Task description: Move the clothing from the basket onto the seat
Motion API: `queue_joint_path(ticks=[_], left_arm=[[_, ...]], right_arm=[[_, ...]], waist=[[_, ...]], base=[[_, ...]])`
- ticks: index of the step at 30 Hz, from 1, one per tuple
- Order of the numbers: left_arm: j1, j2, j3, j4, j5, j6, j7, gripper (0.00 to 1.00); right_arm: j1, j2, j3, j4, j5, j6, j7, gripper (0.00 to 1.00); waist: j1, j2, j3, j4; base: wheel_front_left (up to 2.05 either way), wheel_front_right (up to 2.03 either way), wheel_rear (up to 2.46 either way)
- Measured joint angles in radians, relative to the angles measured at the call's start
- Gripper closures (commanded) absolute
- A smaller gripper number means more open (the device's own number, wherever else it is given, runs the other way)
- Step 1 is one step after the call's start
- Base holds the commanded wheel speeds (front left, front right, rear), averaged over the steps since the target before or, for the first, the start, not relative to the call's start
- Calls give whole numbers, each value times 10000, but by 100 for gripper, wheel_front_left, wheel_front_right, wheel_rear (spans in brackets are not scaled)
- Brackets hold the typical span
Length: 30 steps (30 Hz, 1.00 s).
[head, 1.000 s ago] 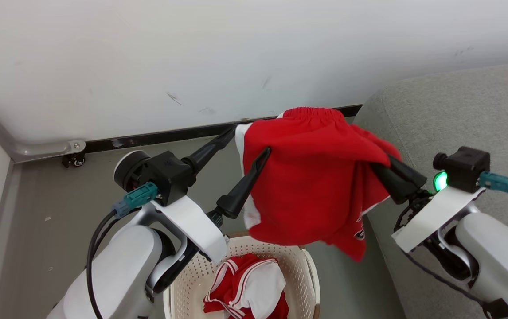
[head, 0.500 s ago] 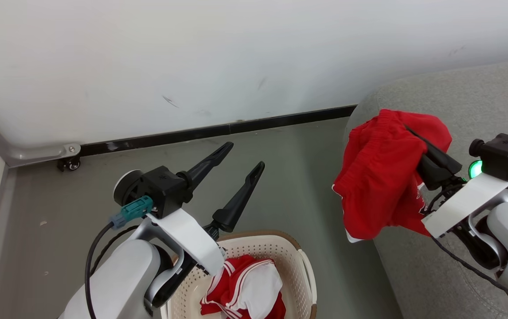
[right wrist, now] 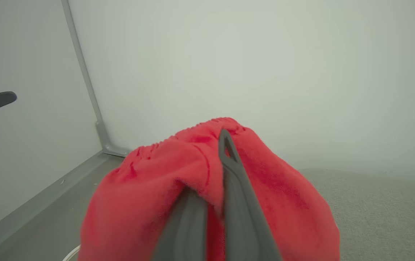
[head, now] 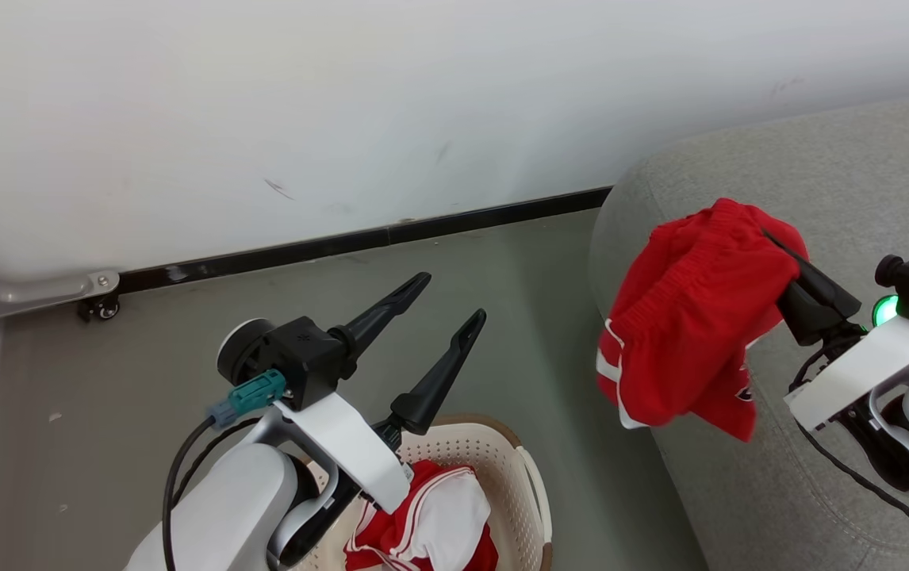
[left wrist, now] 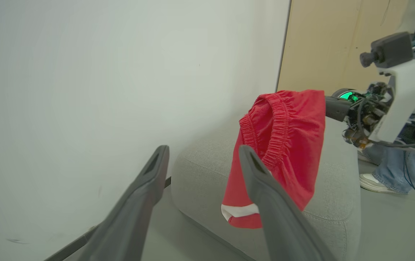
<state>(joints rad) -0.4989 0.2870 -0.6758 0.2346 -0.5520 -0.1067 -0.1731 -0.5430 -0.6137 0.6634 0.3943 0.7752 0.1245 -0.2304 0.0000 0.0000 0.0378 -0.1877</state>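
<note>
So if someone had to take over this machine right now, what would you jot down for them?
Left tool: open and empty, raised near the cream perforated plastic basket.
Right tool: shut on the red shorts with white trim, which hang at the rounded end of the big grey fabric sofa and are not laid down yet.
Done: the shorts are out of the basket.
Left: lower the shorts onto the sofa and let go, then fetch the red-and-white striped garment lying in the basket.
</note>
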Motion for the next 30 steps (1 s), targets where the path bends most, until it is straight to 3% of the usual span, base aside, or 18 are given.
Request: queue_joint_path(ticks=[30], left_arm=[[274, 81, -633, -157, -82, -96, -389, 0]], right_arm=[[987, -305, -949, -140, -13, 0, -73, 100]], waist=[[0, 0, 46, -1457]], base=[[0, 0, 0]])
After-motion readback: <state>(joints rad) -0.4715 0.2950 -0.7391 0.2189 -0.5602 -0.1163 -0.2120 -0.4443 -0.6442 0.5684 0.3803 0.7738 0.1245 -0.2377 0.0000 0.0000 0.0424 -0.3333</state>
